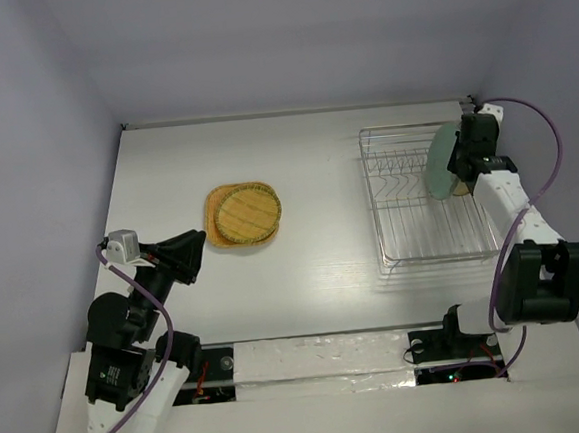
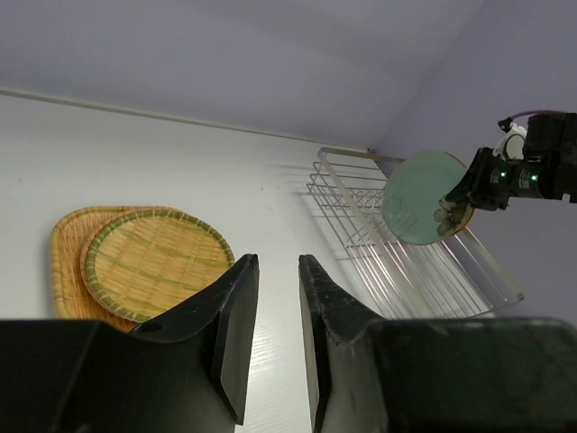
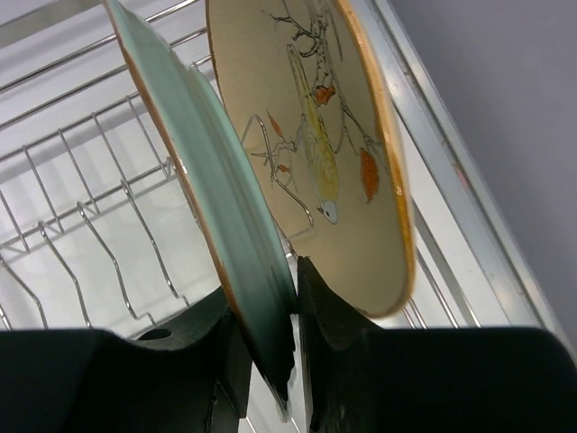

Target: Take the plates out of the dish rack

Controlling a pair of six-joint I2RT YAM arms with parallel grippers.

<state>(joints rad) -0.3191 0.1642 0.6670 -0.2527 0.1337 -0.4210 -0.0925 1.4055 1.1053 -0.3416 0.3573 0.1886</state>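
The silver wire dish rack (image 1: 412, 237) stands at the right of the table. A pale green plate (image 1: 443, 161) stands on edge in it, and my right gripper (image 1: 463, 166) is shut on its rim; in the right wrist view the two fingers press either side of the pale green plate (image 3: 212, 180) at the gripper (image 3: 287, 316). Just behind it leans a tan floral plate (image 3: 315, 135). A round yellowish ribbed plate (image 1: 249, 212) lies on an orange rounded-square plate (image 1: 216, 230) at mid-table. My left gripper (image 1: 199, 242) hovers near them, slightly open and empty (image 2: 278, 262).
Grey walls close in the table at the back and both sides. The rack's upright wire tines (image 3: 90, 216) stand to the left of the green plate. The rack's right rail (image 3: 442, 171) runs close by the tan plate.
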